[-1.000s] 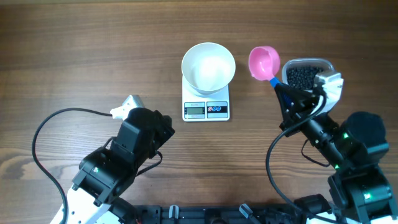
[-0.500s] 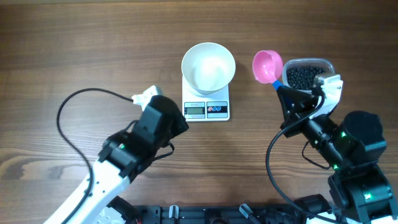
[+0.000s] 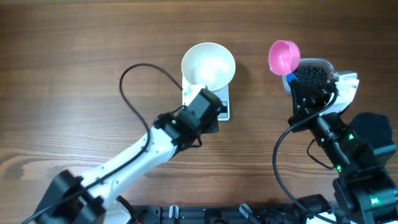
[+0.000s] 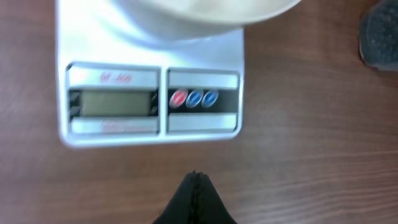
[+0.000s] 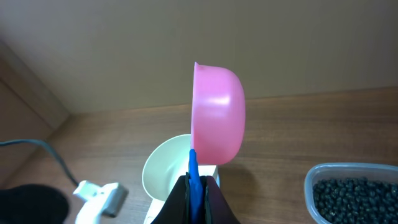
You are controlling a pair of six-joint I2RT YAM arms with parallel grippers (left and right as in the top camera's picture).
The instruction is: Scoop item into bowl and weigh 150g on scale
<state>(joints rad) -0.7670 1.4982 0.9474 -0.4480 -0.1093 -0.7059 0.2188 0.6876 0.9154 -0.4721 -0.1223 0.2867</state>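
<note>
The left gripper [image 4: 196,179] is hovering clenched and empty just in front of the scale [image 4: 152,102]; right of the scale, the right gripper [image 5: 198,182] is grasping a pink scoop [image 5: 216,112].

The left arm [image 3: 134,158] has stretched out from the near left of the surface [image 3: 74,50], and the left tool [image 4: 194,178], closed, is now just before the scale [image 4: 152,102]. The right tool [image 5: 196,186] has moved the pink scoop [image 3: 284,56] away from the bowl [image 3: 208,62], to the far left corner of the clear tub [image 3: 318,68].
</note>
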